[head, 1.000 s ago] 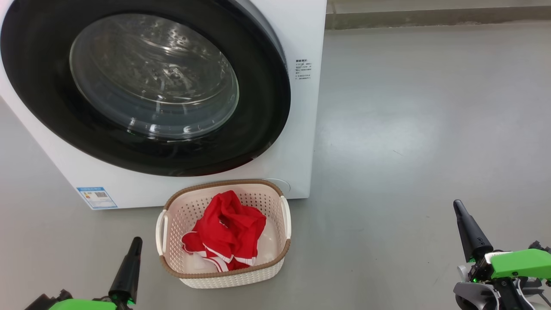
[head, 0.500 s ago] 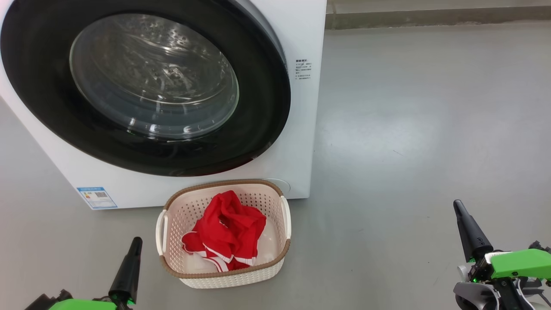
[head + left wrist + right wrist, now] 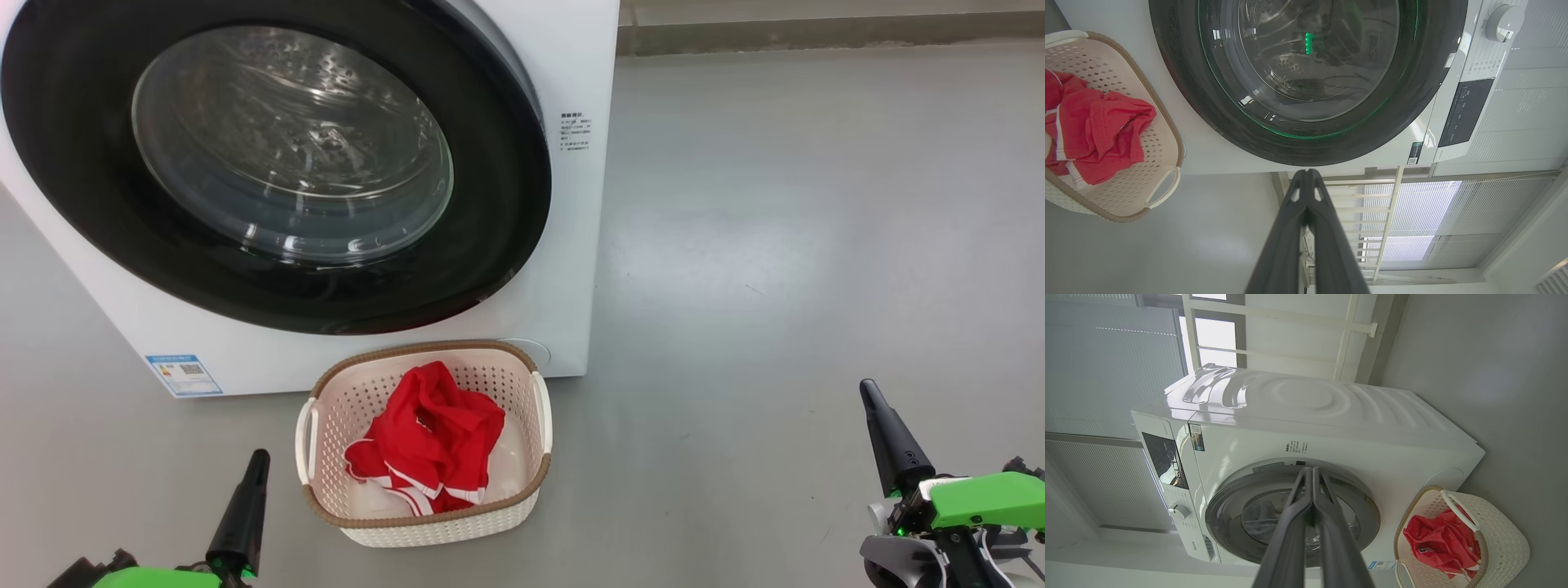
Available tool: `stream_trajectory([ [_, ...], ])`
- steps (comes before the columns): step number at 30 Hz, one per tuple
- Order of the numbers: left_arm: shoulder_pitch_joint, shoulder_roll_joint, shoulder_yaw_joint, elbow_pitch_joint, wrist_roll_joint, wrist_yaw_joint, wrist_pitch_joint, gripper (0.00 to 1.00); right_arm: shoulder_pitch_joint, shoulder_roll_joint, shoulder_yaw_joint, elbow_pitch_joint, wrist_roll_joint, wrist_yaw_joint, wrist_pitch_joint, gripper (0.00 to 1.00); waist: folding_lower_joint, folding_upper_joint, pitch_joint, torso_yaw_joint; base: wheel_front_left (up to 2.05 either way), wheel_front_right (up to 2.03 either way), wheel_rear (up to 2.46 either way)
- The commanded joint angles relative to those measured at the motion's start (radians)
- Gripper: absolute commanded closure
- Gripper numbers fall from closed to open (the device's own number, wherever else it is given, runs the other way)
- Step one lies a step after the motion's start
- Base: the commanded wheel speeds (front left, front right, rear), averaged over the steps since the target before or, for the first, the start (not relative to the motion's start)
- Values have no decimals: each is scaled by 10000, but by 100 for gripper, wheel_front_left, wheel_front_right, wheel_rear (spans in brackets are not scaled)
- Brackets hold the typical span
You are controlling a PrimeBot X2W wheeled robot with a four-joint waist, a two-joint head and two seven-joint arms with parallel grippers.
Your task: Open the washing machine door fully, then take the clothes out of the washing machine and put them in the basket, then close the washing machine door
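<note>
The white washing machine [image 3: 571,245] fills the upper left of the head view, and its door [image 3: 506,245], black-rimmed with a glass bowl, lies flat against the front, closed. On the floor just before it stands the cream basket [image 3: 424,523] with the red clothes [image 3: 429,437] lying inside. My left gripper [image 3: 257,461] is shut at the lower left, a little left of the basket, holding nothing. My right gripper [image 3: 867,390] is shut at the lower right, far from the basket. The wrist views show the door [image 3: 1180,81] [image 3: 1372,514], the basket [image 3: 1163,122] [image 3: 1506,547], the clothes [image 3: 1098,130] [image 3: 1437,539] and each pair of pressed-together fingers [image 3: 1306,177] [image 3: 1312,473].
Grey floor [image 3: 775,245] stretches to the right of the machine up to a wall base [image 3: 816,33]. A blue label [image 3: 183,374] sits on the machine's lower front. The left wrist view shows the control panel [image 3: 1461,110] and a dial [image 3: 1502,20], with window blinds [image 3: 1412,220] behind.
</note>
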Motion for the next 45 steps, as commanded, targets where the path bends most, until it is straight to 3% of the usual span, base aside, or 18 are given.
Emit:
stream_trajectory([
  [1, -441, 78, 373, -242, -97, 4, 57, 100, -434, -55, 143, -288, -47, 6, 74, 100, 0, 0, 0, 0, 0, 0, 0],
  [45, -441, 78, 371, -243, -99, 4, 55, 100, -438, -31, 108, -286, -76, 6, 102, 100, 0, 0, 0, 0, 0, 0, 0],
])
